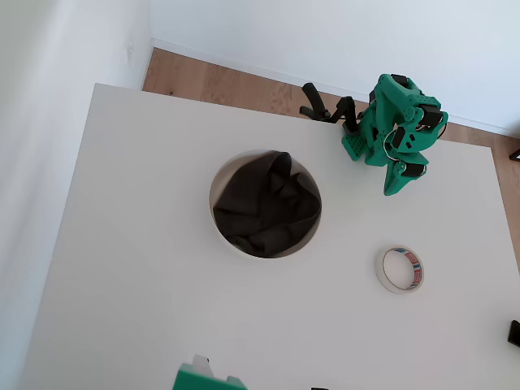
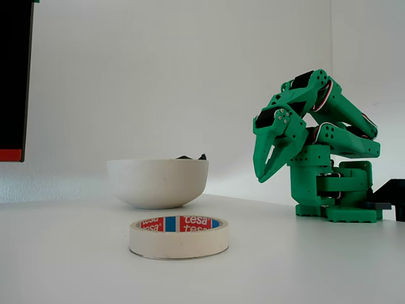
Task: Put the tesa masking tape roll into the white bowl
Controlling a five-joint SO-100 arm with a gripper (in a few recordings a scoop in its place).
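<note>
Nearest the lens in the fixed view lay the tesa masking tape roll (image 2: 179, 236), a small cream-white ring with a red-and-blue printed core, flat on the white table (image 2: 76, 266) and touched by nothing. From overhead the same roll (image 1: 400, 270) sat well to the right of the white bowl (image 1: 221, 175), a large round vessel with a thin pale rim. A crumpled dark grey-black cloth (image 1: 266, 205) lay inside and hid the bowl's floor; from the side just a dark tip of it (image 2: 191, 156) peeked over the rim (image 2: 158, 182). The green plastic arm (image 2: 329, 164) was folded back over its base at the table's far edge, the gripper (image 2: 264, 171) pointing down above the table, holding nothing, its fingers together at the tips as far as the side view showed. Overhead, the gripper (image 1: 400, 180) was foreshortened, so its fingers were hard to separate.
</note>
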